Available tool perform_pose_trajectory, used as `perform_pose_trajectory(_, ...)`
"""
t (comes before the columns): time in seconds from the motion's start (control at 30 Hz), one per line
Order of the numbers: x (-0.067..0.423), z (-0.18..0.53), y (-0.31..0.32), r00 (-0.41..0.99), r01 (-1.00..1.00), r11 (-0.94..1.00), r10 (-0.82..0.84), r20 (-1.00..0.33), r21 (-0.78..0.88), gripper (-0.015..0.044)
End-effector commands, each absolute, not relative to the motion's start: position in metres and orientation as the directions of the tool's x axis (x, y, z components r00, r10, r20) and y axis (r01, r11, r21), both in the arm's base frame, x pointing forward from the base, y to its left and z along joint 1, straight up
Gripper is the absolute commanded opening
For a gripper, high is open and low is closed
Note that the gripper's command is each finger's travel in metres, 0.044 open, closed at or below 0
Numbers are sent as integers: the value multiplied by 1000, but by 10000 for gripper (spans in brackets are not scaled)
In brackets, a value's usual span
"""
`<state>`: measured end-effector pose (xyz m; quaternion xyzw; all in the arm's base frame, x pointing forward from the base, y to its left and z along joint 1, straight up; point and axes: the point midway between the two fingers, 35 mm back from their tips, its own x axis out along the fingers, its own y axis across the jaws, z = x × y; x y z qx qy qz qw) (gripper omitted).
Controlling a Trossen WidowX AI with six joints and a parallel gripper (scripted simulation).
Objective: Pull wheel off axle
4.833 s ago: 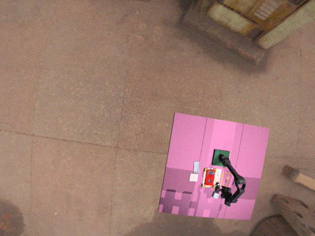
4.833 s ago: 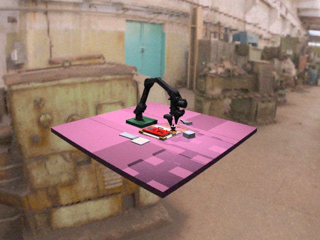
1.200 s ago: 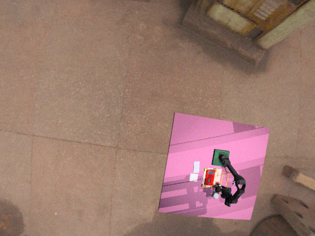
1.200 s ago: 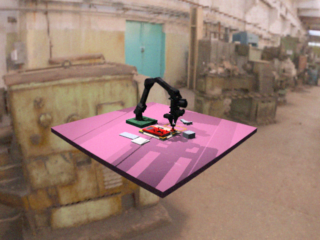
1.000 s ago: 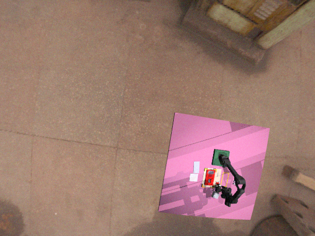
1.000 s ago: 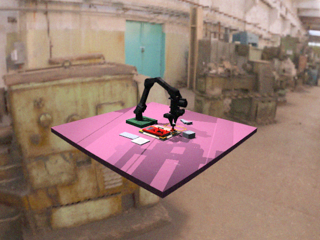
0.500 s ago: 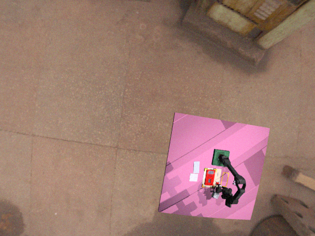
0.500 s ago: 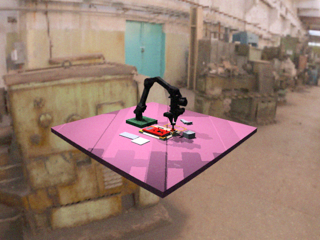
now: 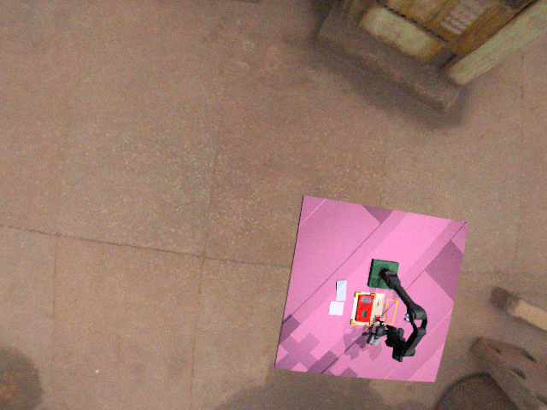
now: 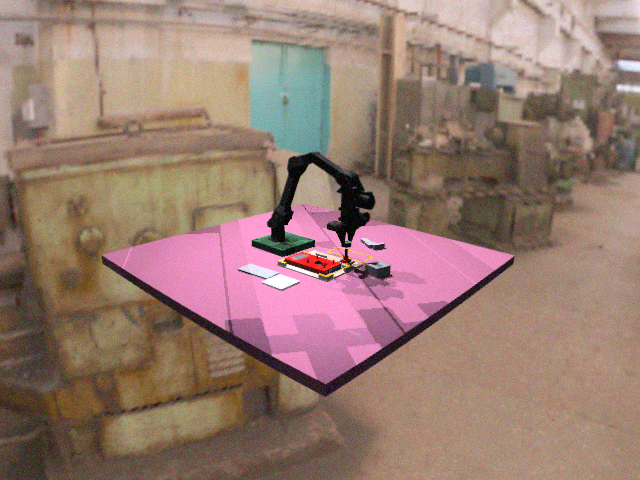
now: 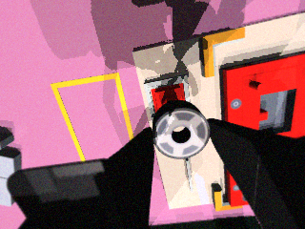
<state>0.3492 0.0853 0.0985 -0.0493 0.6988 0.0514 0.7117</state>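
From the top view, the black arm [image 9: 408,308] was seen reaching from its green base plate [image 9: 374,282] across the pink table [image 9: 326,229], with the gripper [image 9: 378,328] poised at the near end of a cream board [image 9: 379,304] carrying a red block [image 9: 365,307]; the yellow marked area [image 9: 391,301] lay just beside that board, on the arm's side. In the exterior view, the gripper [image 10: 347,240] was seen pointed straight down above the board's end, next to the marked outline [image 10: 361,254], though the wheel was too small to be made out there. In the wrist view, the grey spoked wheel [image 11: 181,132] was shown clamped between the two dark fingers, the claw being about half closed on its rim, and its hub hole appeared dark with no axle visible through it. A thin pin, possibly the axle [image 11: 189,169], was seen lower down on the board, so the wheel was judged to be lifted off. The risk was judged to lie in the sideways carry: the wheel could be snagged on the axle if it were moved too low, or set across the yellow line [image 11: 123,102] if the travel were cut short.
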Motion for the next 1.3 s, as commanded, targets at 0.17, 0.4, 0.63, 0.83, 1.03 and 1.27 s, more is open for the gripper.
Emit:
perform_pose_trajectory(0.17, 350, 115, 86, 22, -141, 990, 5, -1000, 2, 0)
perform_pose_trajectory(0.4, 331, 118, 116, 22, -141, 990, 9, -1000, 5, 0)
perform_pose_trajectory(0.63, 308, 121, 146, 22, -141, 990, 12, -1000, 9, 0)
perform_pose_trajectory(0.83, 286, 123, 169, 21, -140, 990, 15, -1000, 12, 0)
perform_pose_trajectory(1.03, 280, 123, 174, 21, -140, 990, 16, -1000, 13, 0)
perform_pose_trajectory(1.27, 281, 106, 174, 21, -140, 990, 16, -1000, 13, 0)
